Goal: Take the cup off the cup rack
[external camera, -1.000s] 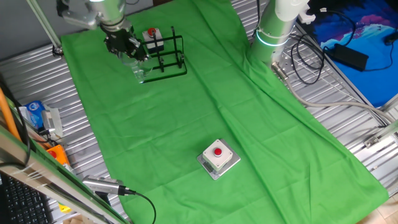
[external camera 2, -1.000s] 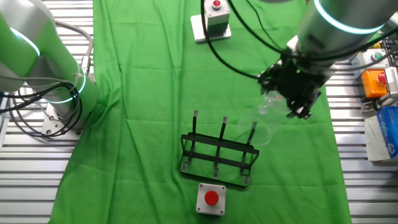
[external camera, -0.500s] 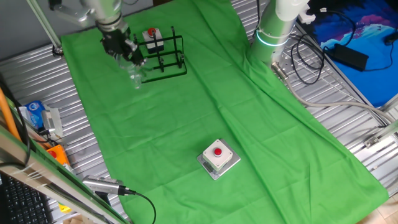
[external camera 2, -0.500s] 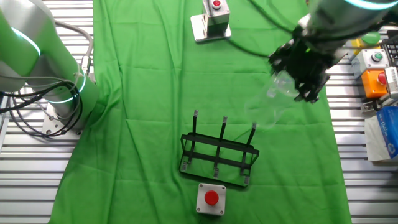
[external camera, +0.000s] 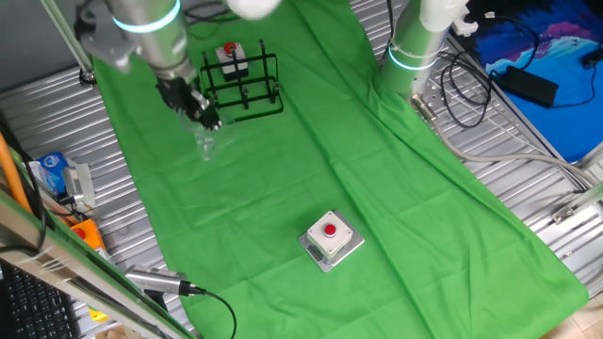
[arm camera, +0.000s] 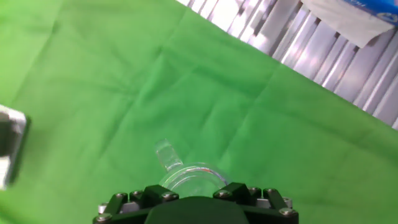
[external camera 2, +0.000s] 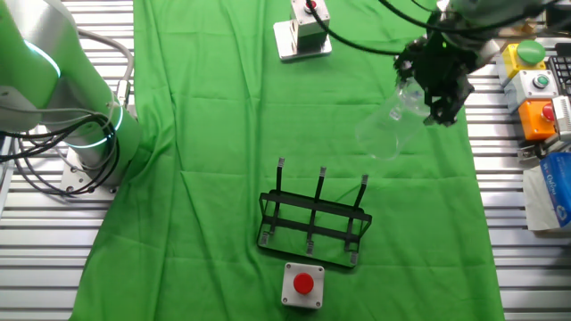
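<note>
The cup (external camera: 207,141) is a clear glass mug, held tilted above the green cloth with my gripper (external camera: 194,102) shut on it. In the other fixed view the cup (external camera 2: 391,123) hangs below and left of the gripper (external camera 2: 437,78), well apart from the cup rack (external camera 2: 314,223). The black wire cup rack (external camera: 243,85) stands with bare pegs to the right of the gripper. In the hand view the cup's rim and handle (arm camera: 186,173) show just beyond the gripper (arm camera: 196,188).
A grey box with a red button (external camera: 331,236) sits mid-cloth, and another (external camera: 229,54) stands behind the rack. A second arm's base (external camera 2: 76,98) stands at the cloth's edge. Button boxes (external camera 2: 538,111) and a blue packet (external camera: 55,174) lie on the metal table beside the cloth.
The gripper has carried the cup away from the rack, out over open cloth along the table's side edge. The rack has stayed put.
</note>
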Robot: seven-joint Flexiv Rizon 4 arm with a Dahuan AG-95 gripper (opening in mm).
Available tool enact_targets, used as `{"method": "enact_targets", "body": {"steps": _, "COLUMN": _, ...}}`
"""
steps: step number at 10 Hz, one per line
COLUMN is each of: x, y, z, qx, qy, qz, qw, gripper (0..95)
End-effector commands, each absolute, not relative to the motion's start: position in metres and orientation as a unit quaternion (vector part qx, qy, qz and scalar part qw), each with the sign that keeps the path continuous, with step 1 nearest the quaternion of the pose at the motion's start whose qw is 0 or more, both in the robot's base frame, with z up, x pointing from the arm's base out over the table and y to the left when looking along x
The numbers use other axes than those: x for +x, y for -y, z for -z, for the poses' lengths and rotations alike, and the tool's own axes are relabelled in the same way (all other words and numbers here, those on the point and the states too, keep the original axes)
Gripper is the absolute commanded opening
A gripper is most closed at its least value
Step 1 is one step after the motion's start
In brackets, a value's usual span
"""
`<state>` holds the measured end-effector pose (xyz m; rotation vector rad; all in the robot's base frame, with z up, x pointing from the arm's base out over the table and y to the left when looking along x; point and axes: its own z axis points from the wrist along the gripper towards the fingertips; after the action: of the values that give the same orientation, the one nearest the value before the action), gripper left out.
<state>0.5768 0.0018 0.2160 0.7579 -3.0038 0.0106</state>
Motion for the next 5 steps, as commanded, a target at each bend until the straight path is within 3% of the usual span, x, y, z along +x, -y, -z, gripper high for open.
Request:
{"method": "enact_targets", "body": {"steps": 1, "x": 0.578, "y": -0.002, "z": -0.199, "qx": 0.270, "qy": 0.961, "qz": -0.043, "qw": 0.036, "gripper": 0.0}}
{"method": "enact_targets", "body": {"steps": 5, "x": 0.576, "y": 0.002, "z": -0.172, "qx": 0.253, "qy": 0.963, "qz": -0.082, "qw": 0.043, "gripper": 0.0}}
